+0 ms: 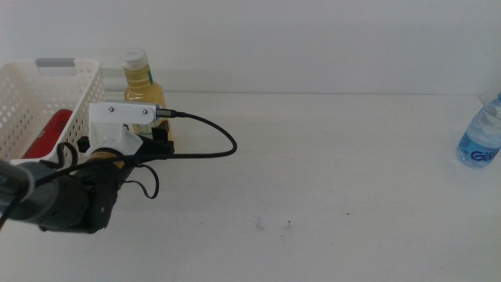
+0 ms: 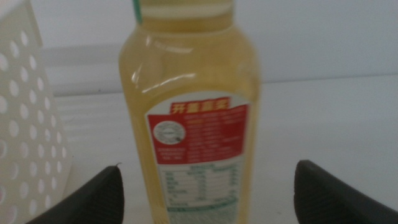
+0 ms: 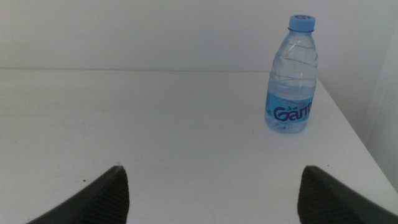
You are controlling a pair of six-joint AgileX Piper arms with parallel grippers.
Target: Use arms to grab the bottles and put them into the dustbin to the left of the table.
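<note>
**Juice bottle lined up, one can binned, water bottle waiting**

My left gripper (image 2: pixel 208 190) is spread wide, and the yellow juice bottle (image 2: pixel 193 118) stands upright in the gap between its two dark jaws. Neither jaw touches it; there is clear space on both sides of the bottle, so I am holding nothing on this side. From the middle view my left arm (image 1: pixel 74 196), with its white housing (image 1: pixel 121 125) and black cable (image 1: pixel 207 137), reaches in from the near left towards that bottle, which stands at the far left of the table (image 1: pixel 313 172), just beside the right wall of the dustbin (image 1: pixel 47 102).

My right gripper (image 3: pixel 211 190) is also wide open and empty, waiting over bare tabletop. It looks towards the water bottle (image 3: pixel 292 78), which stands upright well apart from it, close to the table's far right edge; the middle view shows it at the right border.

As for progress, I judge the job about a third done. The red can (image 1: pixel 48 133) already lies inside the dustbin. The juice bottle is the step in hand: I have to move forward, close on it, lift it and carry it left over the basket wall. The water bottle is untouched and comes after, a long way across the table from the bin.
</note>
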